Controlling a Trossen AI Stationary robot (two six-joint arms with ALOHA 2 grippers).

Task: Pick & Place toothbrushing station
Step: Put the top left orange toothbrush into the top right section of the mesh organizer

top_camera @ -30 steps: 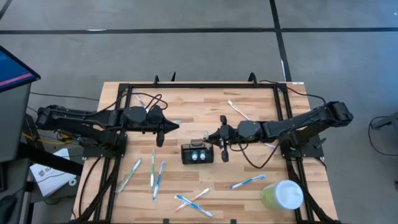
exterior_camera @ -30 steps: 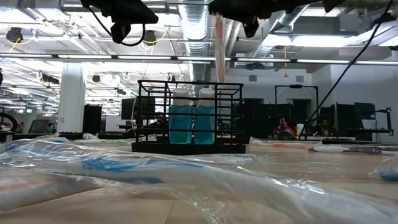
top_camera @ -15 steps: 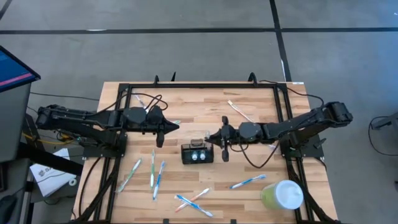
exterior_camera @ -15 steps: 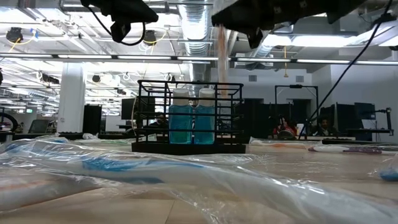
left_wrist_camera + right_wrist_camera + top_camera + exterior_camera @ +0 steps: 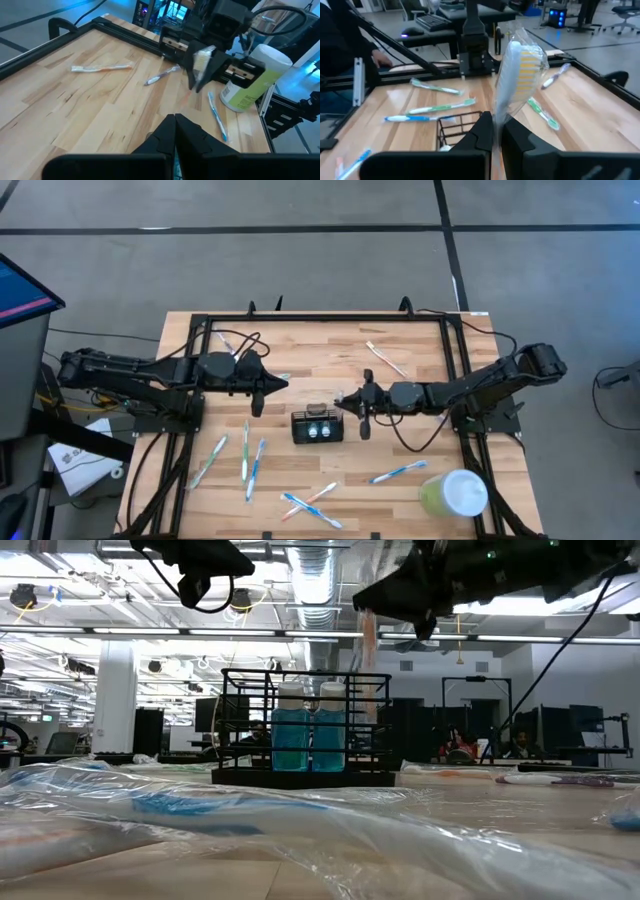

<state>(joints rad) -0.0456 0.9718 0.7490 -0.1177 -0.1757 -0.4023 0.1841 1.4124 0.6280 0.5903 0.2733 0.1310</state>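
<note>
The toothbrushing station (image 5: 317,426) is a small black wire rack holding two blue bottles, standing on the wooden table's middle; it also shows in the low view (image 5: 305,725). My right gripper (image 5: 342,402) hovers just beyond the rack's far right corner, shut on a plastic-wrapped toothbrush (image 5: 517,75) with yellow bristles. In the low view the wrapped toothbrush (image 5: 368,660) hangs down beside the rack's right end. My left gripper (image 5: 272,386) is shut and empty, above the table to the far left of the rack. My right gripper pinches the wrapped toothbrush's handle (image 5: 496,117) between its two fingers, below the bristle head. The head end sticks out beyond the fingertips. The toothbrush is lifted clear of the table; whether its wrapper touches the rack, I cannot tell.
Several wrapped toothbrushes lie on the table: near left (image 5: 245,455), near middle (image 5: 310,502), near right (image 5: 398,472), far right (image 5: 385,360). A pale green cup with a white lid (image 5: 455,495) stands at the near right corner. A black frame (image 5: 320,318) rims the table.
My right gripper has come down and shifted a little toward the table's right edge, carrying the wrapped toothbrush, which now hangs lower beside the rack's right end.
</note>
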